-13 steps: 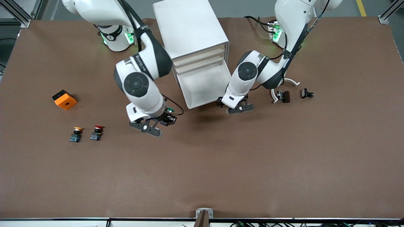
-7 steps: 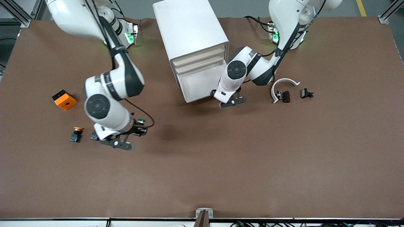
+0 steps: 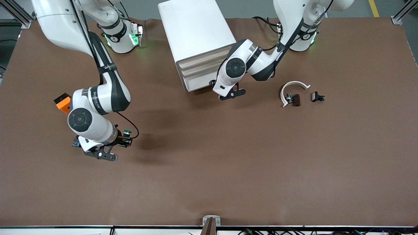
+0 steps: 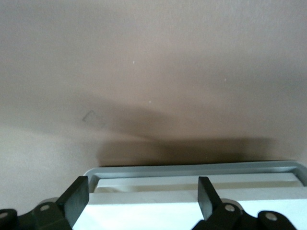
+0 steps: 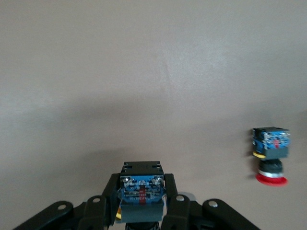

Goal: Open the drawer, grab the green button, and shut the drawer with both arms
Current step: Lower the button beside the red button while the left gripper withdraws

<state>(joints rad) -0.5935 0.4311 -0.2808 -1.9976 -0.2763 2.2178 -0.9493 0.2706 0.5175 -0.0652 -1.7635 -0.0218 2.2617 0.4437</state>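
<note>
The white cabinet (image 3: pixel 196 29) stands at the back middle of the table. Its lower drawer (image 3: pixel 199 83) sits pushed in, about level with the drawers above. My left gripper (image 3: pixel 225 93) is open against the drawer's cream front (image 4: pixel 192 203), and its fingers (image 4: pixel 76 194) straddle the front's top edge. My right gripper (image 3: pixel 123 141) is shut on the green-capped button (image 3: pixel 127 132) and holds it well above the table toward the right arm's end. In the right wrist view, the button's blue body (image 5: pixel 141 191) sits between the gripper's fingers (image 5: pixel 106 199).
A red-capped button (image 5: pixel 270 153) lies on the table close to my right gripper, hidden under the arm in the front view. An orange block (image 3: pixel 62 101) lies by the right arm. A white curved piece (image 3: pixel 294 85) and two small black parts (image 3: pixel 317 97) lie toward the left arm's end.
My right gripper carried the green button from in front of the cabinet toward the right arm's end. My left gripper pushed the open drawer into the cabinet.
</note>
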